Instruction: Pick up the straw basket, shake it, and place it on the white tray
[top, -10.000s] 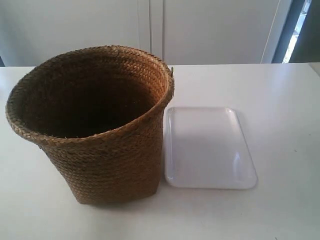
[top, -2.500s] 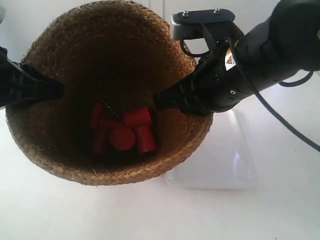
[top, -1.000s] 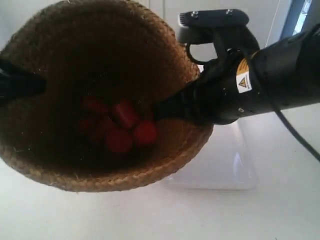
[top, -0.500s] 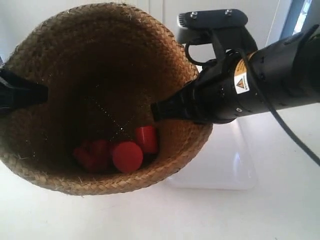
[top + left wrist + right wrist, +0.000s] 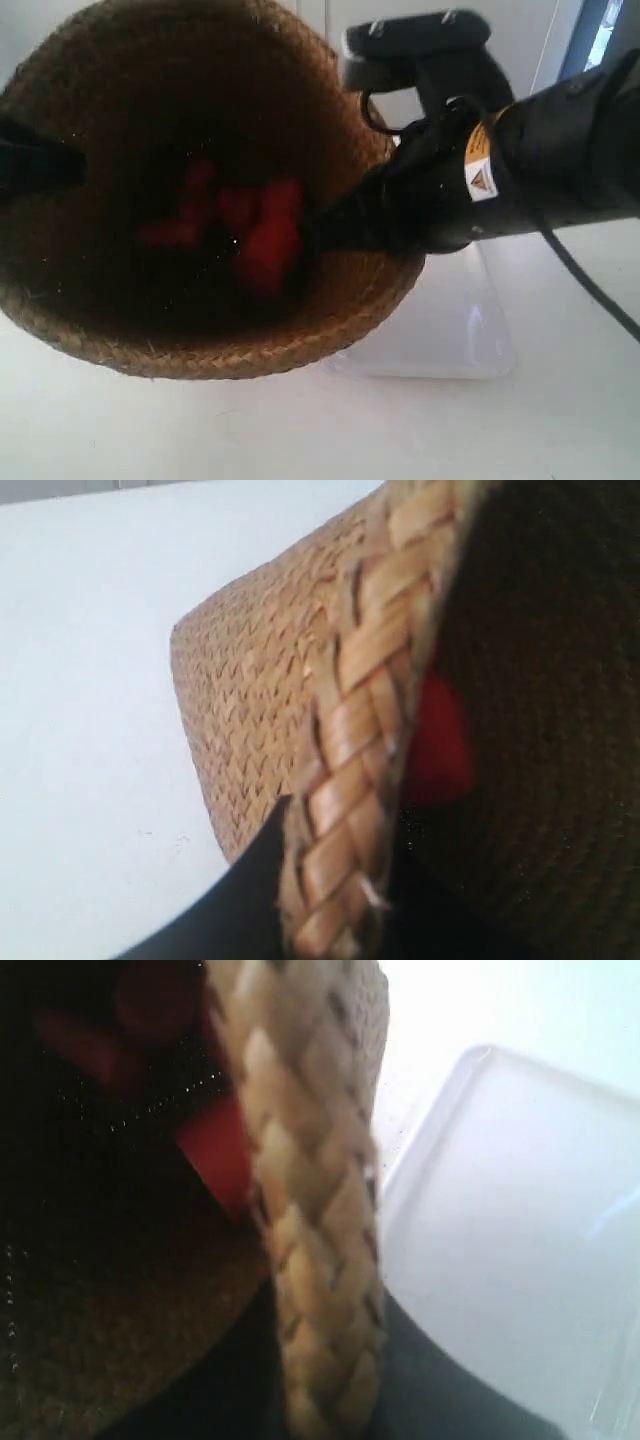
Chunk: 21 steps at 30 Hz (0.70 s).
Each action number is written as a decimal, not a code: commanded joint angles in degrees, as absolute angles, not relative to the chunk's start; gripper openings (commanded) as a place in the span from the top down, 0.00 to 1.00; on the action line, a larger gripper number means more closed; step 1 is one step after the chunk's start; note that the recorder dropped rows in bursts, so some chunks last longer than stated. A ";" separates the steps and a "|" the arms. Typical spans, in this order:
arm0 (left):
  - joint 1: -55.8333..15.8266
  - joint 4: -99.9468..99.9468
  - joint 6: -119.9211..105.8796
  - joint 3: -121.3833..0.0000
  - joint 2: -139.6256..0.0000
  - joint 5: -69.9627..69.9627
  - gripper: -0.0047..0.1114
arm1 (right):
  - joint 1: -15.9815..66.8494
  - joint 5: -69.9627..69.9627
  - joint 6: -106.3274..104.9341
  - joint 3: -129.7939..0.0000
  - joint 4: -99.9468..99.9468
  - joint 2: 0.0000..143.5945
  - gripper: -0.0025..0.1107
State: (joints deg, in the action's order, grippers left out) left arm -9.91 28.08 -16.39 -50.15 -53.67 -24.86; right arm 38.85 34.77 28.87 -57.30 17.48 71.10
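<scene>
The straw basket point(image 5: 200, 350) hangs in the air, its mouth tipped toward the exterior camera. Several red pieces point(image 5: 265, 235) blur inside it. My right gripper point(image 5: 315, 232) is shut on the rim at the exterior view's right, with one finger inside and one outside point(image 5: 330, 1390). At the opposite side my left gripper point(image 5: 55, 165) is shut on the braided rim point(image 5: 350, 730), its black fingers point(image 5: 250, 880) on both sides. The white tray point(image 5: 450, 330) lies on the table below and to the right, partly hidden by basket and arm. It shows beside the rim point(image 5: 520, 1220).
The white table point(image 5: 560, 430) runs all round. White cabinet doors point(image 5: 310, 20) stand behind it. The right arm's black body point(image 5: 520, 170) and its cable point(image 5: 590, 290) hang over the tray's far part.
The red pieces have leapt from the low side of the basket toward its middle and are smeared. The basket has shifted a little in the air. Both grips hold.
</scene>
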 commanded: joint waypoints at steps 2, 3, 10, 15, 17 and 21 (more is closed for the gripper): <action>-9.85 30.19 -19.96 -52.74 -51.47 -23.10 0.96 | 38.81 31.97 27.95 -57.62 21.32 67.88 0.98; -9.85 30.38 -19.96 -52.63 -51.64 -23.98 0.96 | 38.81 32.52 28.24 -57.62 21.56 68.18 0.98; -9.85 30.38 -19.90 -50.49 -52.58 -26.45 0.96 | 38.81 31.85 28.74 -57.27 21.65 70.97 0.98; -9.85 30.38 -21.13 -47.32 -52.58 -22.42 0.96 | 38.81 30.82 28.74 -57.43 21.77 72.76 0.98; -9.85 31.69 -20.63 -50.08 -51.73 -23.87 0.96 | 38.81 35.42 28.11 -60.31 21.20 71.48 0.98; -10.13 40.81 -27.54 -58.81 -45.71 -28.42 0.96 | 41.63 37.11 23.64 -67.73 17.73 62.33 0.98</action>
State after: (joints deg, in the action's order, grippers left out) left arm -9.91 32.83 -19.78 -53.22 -51.05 -27.68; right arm 39.92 39.57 28.11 -63.82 16.34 69.13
